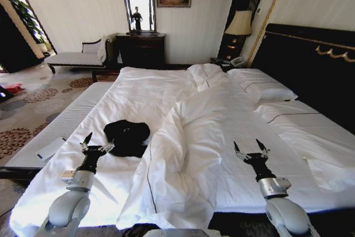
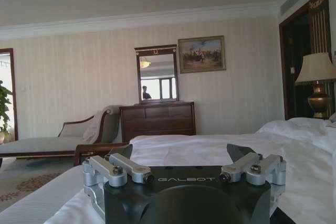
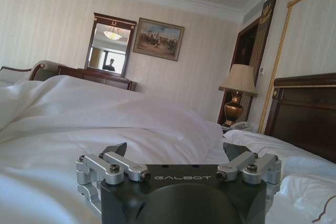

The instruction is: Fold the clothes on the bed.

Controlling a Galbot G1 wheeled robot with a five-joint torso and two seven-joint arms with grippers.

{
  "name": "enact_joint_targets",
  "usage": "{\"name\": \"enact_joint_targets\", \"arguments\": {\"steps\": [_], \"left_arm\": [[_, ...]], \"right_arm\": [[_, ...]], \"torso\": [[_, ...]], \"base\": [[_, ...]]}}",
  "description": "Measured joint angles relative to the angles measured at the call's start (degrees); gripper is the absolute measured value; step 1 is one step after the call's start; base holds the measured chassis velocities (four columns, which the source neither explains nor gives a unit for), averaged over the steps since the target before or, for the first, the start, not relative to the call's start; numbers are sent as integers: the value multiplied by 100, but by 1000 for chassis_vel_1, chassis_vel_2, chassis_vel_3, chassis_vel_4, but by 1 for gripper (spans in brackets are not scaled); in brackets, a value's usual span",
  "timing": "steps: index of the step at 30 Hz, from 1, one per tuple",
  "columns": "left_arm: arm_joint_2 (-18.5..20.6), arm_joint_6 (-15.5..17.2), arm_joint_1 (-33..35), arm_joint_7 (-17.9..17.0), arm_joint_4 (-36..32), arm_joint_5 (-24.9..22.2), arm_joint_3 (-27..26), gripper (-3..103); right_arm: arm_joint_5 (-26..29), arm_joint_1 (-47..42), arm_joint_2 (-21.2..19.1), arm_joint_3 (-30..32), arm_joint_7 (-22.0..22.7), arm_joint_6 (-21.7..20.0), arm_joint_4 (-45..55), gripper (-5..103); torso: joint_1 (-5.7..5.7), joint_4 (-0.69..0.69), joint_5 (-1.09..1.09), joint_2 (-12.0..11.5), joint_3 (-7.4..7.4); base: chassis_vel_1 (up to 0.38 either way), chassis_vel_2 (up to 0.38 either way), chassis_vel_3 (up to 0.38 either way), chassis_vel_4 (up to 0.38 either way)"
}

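Head view: the bed fills the frame, white duvet bunched in a thick ridge down the middle, sheet flat on the robot's left half, two pillows against the dark headboard at the far right. The shirt is a crumpled black heap on the flat sheet, on the left half toward the near edge, just beside the duvet's folded border; no lettering can be made out. Left gripper is held low over the sheet at the heap's near-left side, fingers spread apart with nothing between them; one fingertip lies at the shirt's edge, contact not resolvable. Right gripper hovers over the flat sheet on the right half of the bed, fingers also spread and empty, well apart from the shirt. Left wrist view: the left gripper's fingers point across the bed toward a dresser with a mirror, a painting beside it, a chaise by the wall and a lamp at the bedside. Right wrist view: the right gripper sits over white bedding, duvet rising ahead, headboard and lamp beyond.
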Motion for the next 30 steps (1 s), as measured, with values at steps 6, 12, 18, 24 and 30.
{"name": "enact_joint_targets", "arguments": {"steps": [6, 12, 18, 24, 30], "left_arm": [[-2, 0, -7, -6, 5, 0, 7, 100], [-15, 0, -5, -10, 6, 0, 14, 100], [-7, 4, -3, -19, -16, -16, -13, 100], [-21, 7, 21, -18, -39, -8, -12, 100], [-46, -15, 134, -8, -63, 5, -62, 100]], "right_arm": [[-3, 2, -4, -3, 6, 0, 0, 99], [27, -24, -11, -12, 20, -1, 6, 99], [4, -23, 28, -41, 46, -6, 27, 98], [23, -215, 150, 0, 158, -113, 435, 99], [33, -1234, 584, 15, 246, -547, 1966, 100]], "torso": [[0, 4, -2, 0, 0], [0, 1, -3, 0, 0], [-1, 5, 2, 1, -1], [3, 0, 2, -1, 1], [5, 1, -3, -1, 1]], "base": [[234, 191, -208, -195], [149, 204, -167, -189], [-13, 117, 33, -93], [-157, 53, 121, -82], [-40, 37, 59, -24]]}}
